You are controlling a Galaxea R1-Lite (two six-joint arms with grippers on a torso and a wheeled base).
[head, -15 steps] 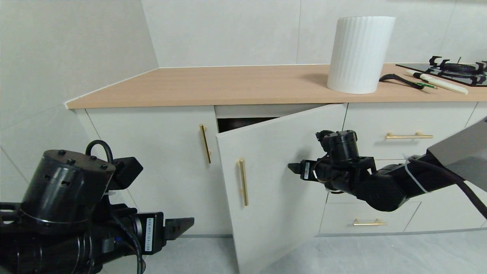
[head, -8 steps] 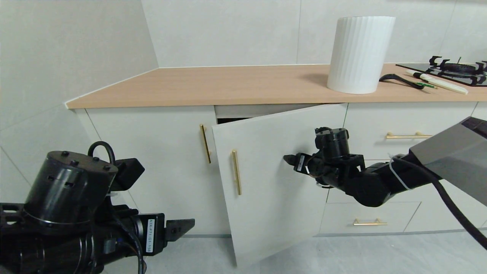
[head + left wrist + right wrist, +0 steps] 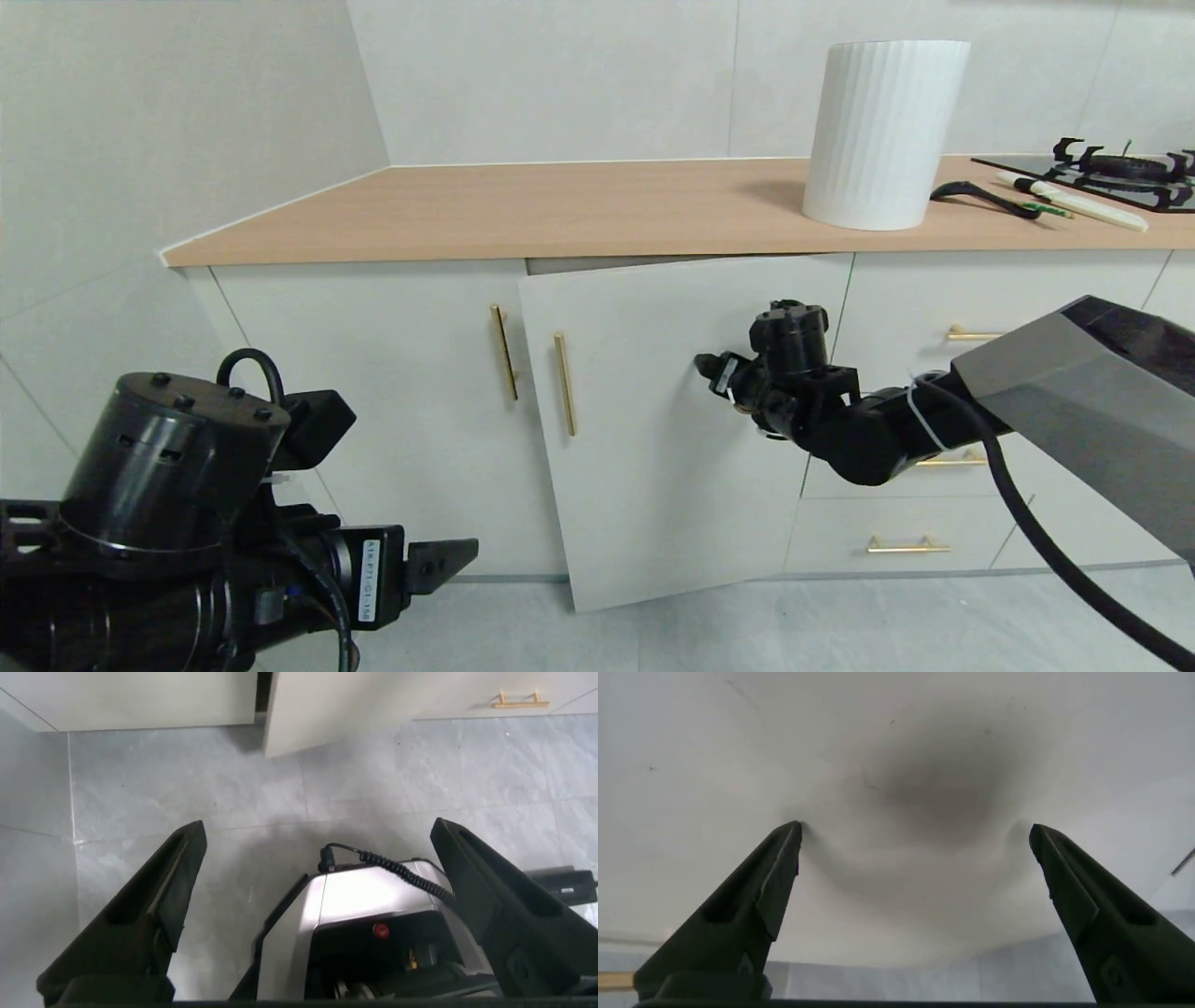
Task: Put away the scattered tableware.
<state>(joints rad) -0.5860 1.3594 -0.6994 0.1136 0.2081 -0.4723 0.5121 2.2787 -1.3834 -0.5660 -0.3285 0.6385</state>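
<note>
Open right claw [image 3: 707,366] on the cupboard door [image 3: 672,448]
Its fingers were spread wide and empty, tips against the door, which stood slightly ajar below the bench's [image 3: 523,210] front edge. The left claw [image 3: 453,558], also spread and empty, hung above the floor. A black spoon [image 3: 985,198] and a white-handled utensil [image 3: 1074,201] lay at the bench's right end.

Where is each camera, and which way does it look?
Head view: on the robot's head, looking forward and down at the cupboard door under the countertop; both arms show, left pincer low, right pincer at the door.
Left wrist view: on the left wrist, facing down at the floor; its open fingers frame it.
Right wrist view: on the right wrist, facing the door close up, between open fingers.
Shared: head and right wrist views both show the door and right pincer.
</note>
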